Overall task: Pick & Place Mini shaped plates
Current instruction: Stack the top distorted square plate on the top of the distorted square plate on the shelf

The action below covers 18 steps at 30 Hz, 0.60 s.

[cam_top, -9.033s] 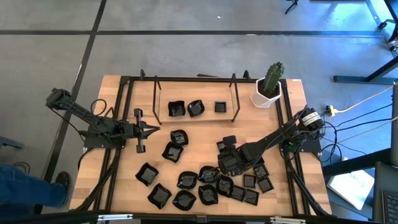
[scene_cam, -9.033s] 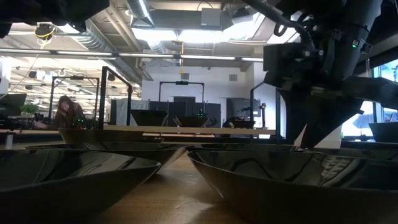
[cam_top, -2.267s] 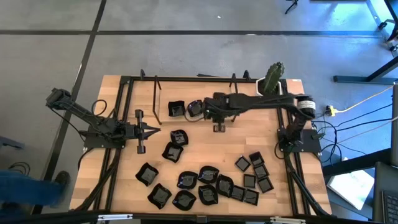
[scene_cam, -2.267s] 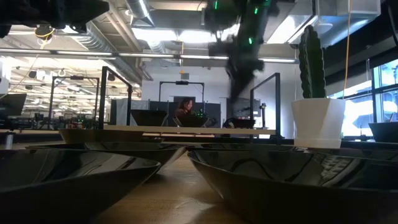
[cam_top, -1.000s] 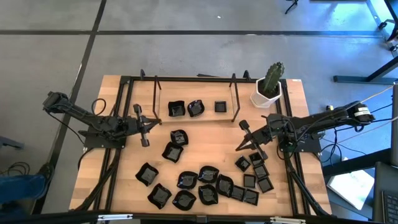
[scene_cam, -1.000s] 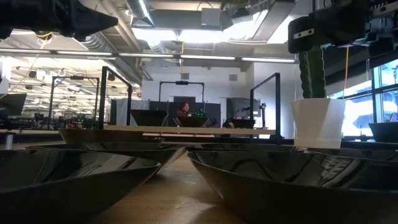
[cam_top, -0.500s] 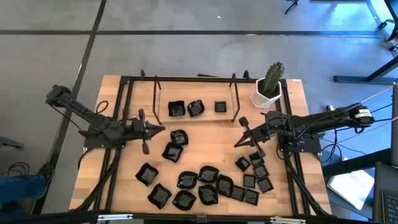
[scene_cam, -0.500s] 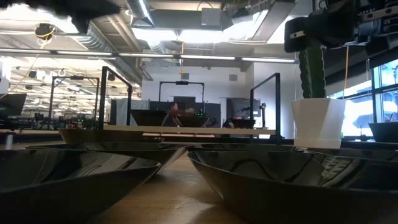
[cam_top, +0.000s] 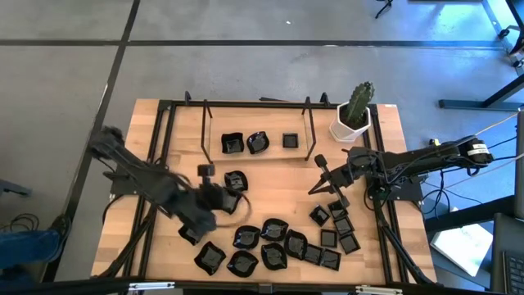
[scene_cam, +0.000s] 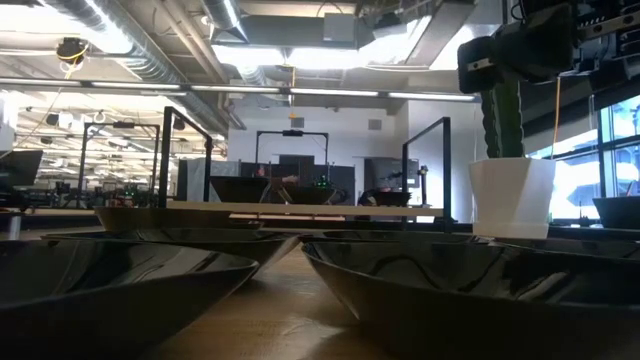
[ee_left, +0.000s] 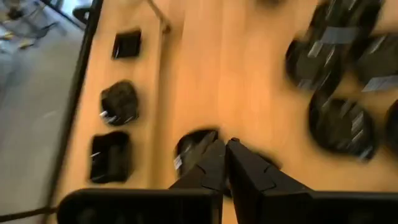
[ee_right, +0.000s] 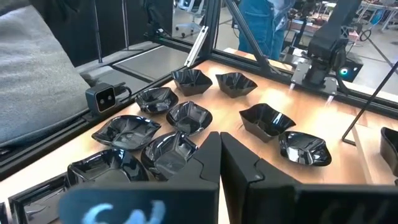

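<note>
Many mini shaped plates, tiny glossy black dishes, rest on their bases on the wooden table: wavy ones (cam_top: 270, 242) near the front middle, square ones (cam_top: 332, 229) to their right. Three more (cam_top: 258, 142) sit in the far rack. My left gripper (cam_top: 229, 195) hangs shut above the two dishes left of centre. In its wrist view its fingertips (ee_left: 224, 144) point down over one round dish (ee_left: 189, 148). My right gripper (cam_top: 312, 188) hovers shut above bare table at the right, and is also shown from its wrist (ee_right: 219, 135).
A white pot with a green cactus (cam_top: 354, 119) stands at the far right corner. Black frame rails (cam_top: 160, 156) run along both sides, and two uprights (cam_top: 309, 131) flank the rack. A small camera (ee_right: 102, 96) sits at the near edge. A person (ee_right: 261, 22) stands beyond the table.
My left gripper has swung from the table's left side toward the middle and the near edge. It has tipped its fingers downward and now hangs over the dishes left of centre. No dish has moved.
</note>
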Tool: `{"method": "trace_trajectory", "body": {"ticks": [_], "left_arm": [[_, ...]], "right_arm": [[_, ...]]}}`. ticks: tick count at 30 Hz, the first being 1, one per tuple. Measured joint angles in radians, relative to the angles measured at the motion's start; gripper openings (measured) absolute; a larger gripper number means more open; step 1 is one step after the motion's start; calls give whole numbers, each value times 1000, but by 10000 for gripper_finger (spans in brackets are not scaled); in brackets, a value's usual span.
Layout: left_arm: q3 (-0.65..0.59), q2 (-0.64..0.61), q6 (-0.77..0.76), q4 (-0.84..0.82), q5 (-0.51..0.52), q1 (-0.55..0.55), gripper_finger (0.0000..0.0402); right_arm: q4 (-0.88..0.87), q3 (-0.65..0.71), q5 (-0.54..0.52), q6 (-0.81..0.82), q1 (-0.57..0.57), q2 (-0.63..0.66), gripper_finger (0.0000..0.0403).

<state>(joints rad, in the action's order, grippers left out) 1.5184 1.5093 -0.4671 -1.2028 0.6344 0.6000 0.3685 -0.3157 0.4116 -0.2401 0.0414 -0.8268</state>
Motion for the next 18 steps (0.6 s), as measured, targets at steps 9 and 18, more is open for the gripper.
{"method": "trace_trajectory", "body": {"ticks": [9,18], "left_arm": [[140,336,233,-162,-63,-9,79],[122,446,229,-174,-137,-26,156]], "right_arm": [[-1,0,0,-3,0,0,5],[-44,0,-3,-4,0,0,5]]}}
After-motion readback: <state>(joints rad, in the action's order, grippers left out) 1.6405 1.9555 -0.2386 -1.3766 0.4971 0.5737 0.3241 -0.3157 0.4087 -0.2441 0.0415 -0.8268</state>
